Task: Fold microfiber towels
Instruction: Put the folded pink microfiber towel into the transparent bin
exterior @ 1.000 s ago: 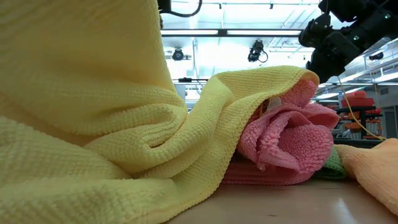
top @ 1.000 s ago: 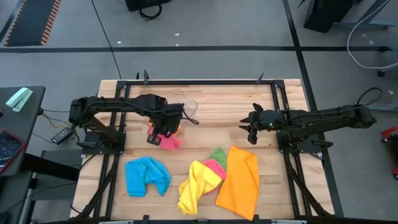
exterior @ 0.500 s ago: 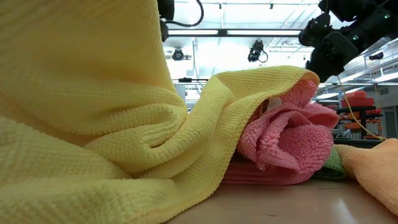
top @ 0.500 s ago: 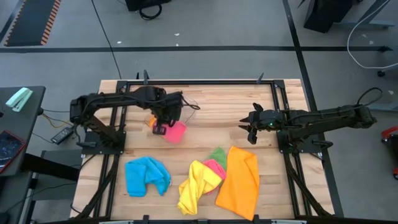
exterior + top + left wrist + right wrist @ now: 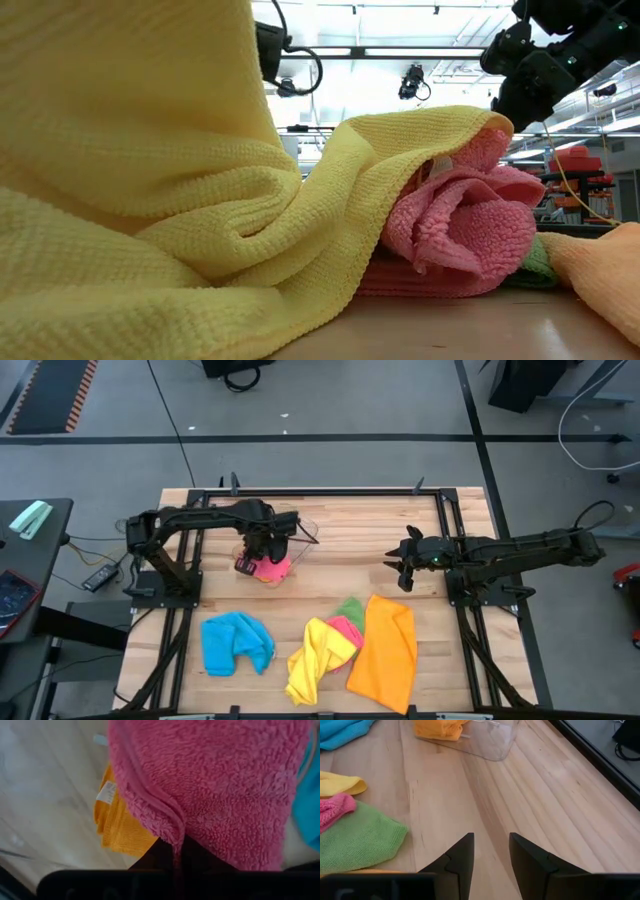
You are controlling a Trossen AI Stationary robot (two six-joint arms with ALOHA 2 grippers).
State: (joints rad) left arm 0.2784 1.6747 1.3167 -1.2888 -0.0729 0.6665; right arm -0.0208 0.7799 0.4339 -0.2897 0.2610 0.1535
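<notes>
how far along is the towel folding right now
Early on. Done: possibly one folded orange towel in the clear tub. In hand: the left gripper is shut on a pink towel by the tub. Left: the blue, yellow, large orange, green and second pink towels lie unfolded at the front. The right gripper waits open, empty.

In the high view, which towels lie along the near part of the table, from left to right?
Blue towel → yellow towel → orange towel.
</notes>
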